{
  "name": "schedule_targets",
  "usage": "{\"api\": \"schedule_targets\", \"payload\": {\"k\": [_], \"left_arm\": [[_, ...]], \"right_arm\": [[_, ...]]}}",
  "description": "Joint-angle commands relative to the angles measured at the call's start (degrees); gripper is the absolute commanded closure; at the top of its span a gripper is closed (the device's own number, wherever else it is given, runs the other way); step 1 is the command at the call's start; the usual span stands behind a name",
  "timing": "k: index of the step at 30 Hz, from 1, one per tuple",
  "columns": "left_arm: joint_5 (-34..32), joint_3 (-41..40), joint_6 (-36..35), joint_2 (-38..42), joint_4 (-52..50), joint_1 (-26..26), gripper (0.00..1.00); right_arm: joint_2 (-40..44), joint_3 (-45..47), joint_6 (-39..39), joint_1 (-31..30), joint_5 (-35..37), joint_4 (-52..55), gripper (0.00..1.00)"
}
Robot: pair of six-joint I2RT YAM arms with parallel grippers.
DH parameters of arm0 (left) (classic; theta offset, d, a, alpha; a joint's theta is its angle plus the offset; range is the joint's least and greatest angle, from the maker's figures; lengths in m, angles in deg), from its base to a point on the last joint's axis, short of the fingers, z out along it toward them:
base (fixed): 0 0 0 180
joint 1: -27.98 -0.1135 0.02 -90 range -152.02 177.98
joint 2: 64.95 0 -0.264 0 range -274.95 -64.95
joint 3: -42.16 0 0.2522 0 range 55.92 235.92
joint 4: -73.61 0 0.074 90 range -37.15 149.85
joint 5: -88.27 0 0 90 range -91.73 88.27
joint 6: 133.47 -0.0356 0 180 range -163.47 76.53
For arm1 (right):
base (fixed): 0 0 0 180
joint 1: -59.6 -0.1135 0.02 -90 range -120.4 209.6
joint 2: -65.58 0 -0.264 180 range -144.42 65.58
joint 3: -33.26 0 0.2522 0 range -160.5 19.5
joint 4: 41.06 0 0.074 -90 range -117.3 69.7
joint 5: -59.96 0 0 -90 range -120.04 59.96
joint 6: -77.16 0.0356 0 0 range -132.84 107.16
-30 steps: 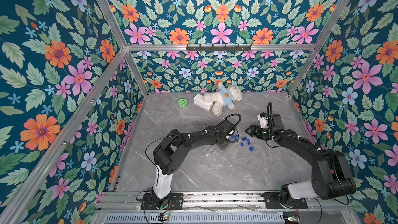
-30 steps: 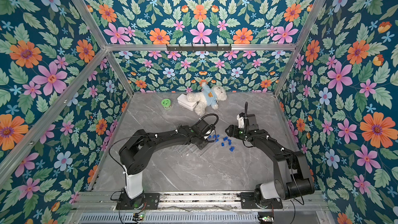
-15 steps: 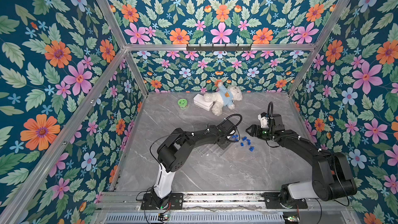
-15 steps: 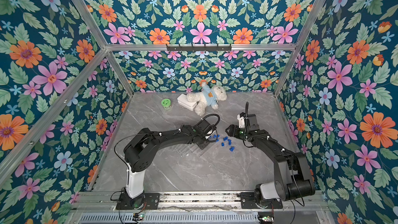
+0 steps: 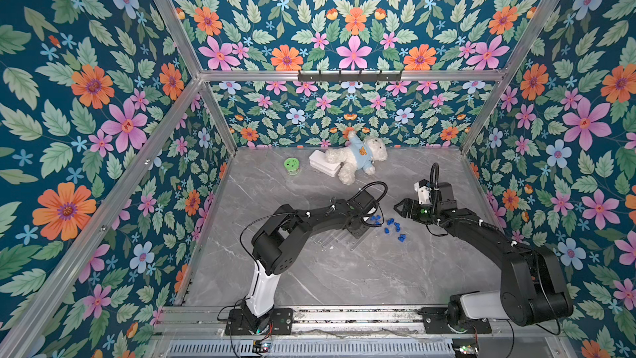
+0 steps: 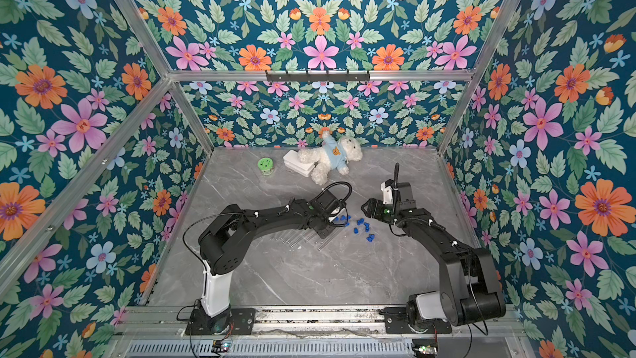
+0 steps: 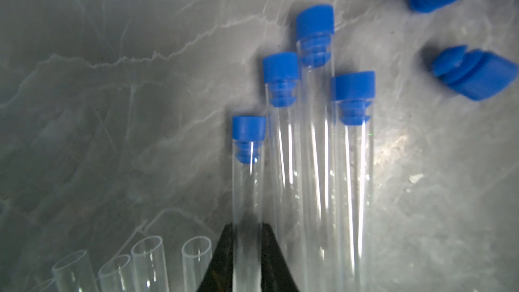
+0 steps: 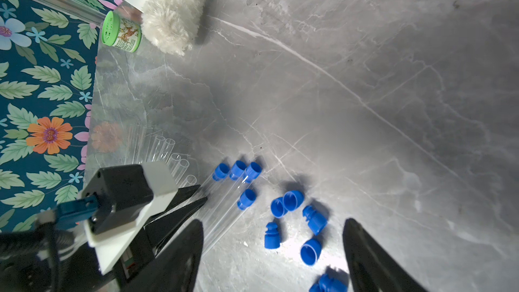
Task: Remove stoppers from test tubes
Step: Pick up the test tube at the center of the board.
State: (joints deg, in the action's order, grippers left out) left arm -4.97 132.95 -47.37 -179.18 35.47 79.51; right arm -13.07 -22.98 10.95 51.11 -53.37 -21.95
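Left pincer (image 7: 247, 248) has just clamped on a tube (image 7: 247, 192) mid-counter, stopper (image 7: 248, 127) still in! Right pincer (image 8: 272, 221) hangs apart near the loose stoppers (image 8: 310, 251); I'd say the pull comes next.

Staged robot lab cell: floral-papered walls (image 5: 354, 29), aluminium frame (image 5: 241, 75), grey marble tabletop (image 5: 344, 280), two rail-mounted arms (image 5: 303, 220) (image 5: 481, 232).
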Motion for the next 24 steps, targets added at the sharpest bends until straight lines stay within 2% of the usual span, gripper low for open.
{"api": "schedule_targets", "payload": {"k": [1,8,17,20,24], "left_arm": [[-1.1,0.1,-0.5,1.8,-1.2,0.0,0.92],[-2.1,-6.9,-1.8,10.0,2.4,0.0,0.95],[1.1,-20.0,-2.7,23.9,9.5,0.6,0.95],[1.4,-22.6,-2.8,27.2,10.5,0.8,0.94],[2.4,-24.5,-3.1,30.0,10.8,1.1,0.95]], "right_arm": [[1.5,0.8,0.2,0.0,-0.6,-3.1,0.21],[1.2,1.7,0.2,0.0,-6.1,-6.7,0.20],[-5.0,2.4,5.3,-0.2,-24.4,-19.1,0.22],[-7.0,1.9,6.7,-1.7,-28.6,-22.6,0.23],[-9.5,-0.2,5.6,-5.0,-30.9,-21.0,0.24]]}}
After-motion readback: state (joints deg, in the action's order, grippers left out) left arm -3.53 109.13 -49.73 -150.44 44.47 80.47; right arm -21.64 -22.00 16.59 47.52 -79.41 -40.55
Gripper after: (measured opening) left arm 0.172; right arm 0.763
